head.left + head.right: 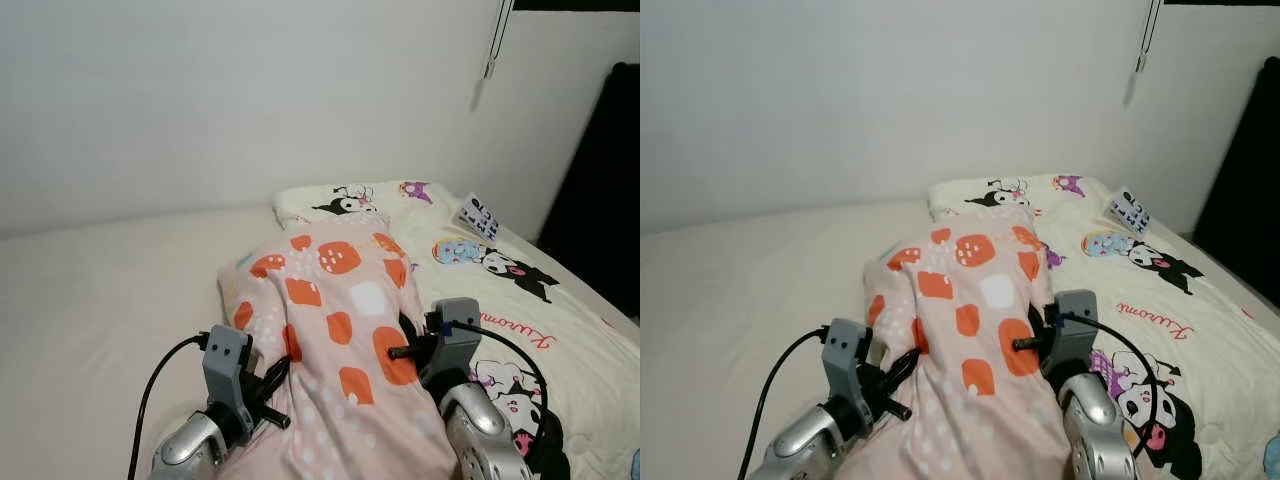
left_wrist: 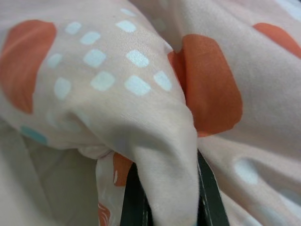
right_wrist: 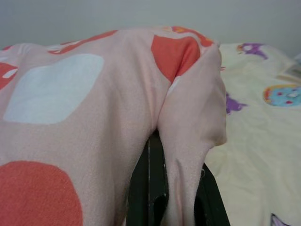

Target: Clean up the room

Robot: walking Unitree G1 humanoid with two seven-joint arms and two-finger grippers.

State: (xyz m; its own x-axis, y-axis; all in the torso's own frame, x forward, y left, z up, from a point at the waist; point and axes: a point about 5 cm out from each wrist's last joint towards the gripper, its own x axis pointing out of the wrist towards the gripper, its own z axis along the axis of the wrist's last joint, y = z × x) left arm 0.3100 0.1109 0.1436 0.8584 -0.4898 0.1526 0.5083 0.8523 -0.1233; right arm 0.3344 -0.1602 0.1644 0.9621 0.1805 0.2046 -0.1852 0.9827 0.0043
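Two grippers, left gripper and right gripper, each have jaws pinched on a fold of the pink blanket, which stretches between them above the bed, probably for spreading or folding.

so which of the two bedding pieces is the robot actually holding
The pink blanket with orange patches, raised off the bed with both the left end effector and right end effector clamped on its folds. The cream cartoon-print cover lies flat on the bed, ungripped.
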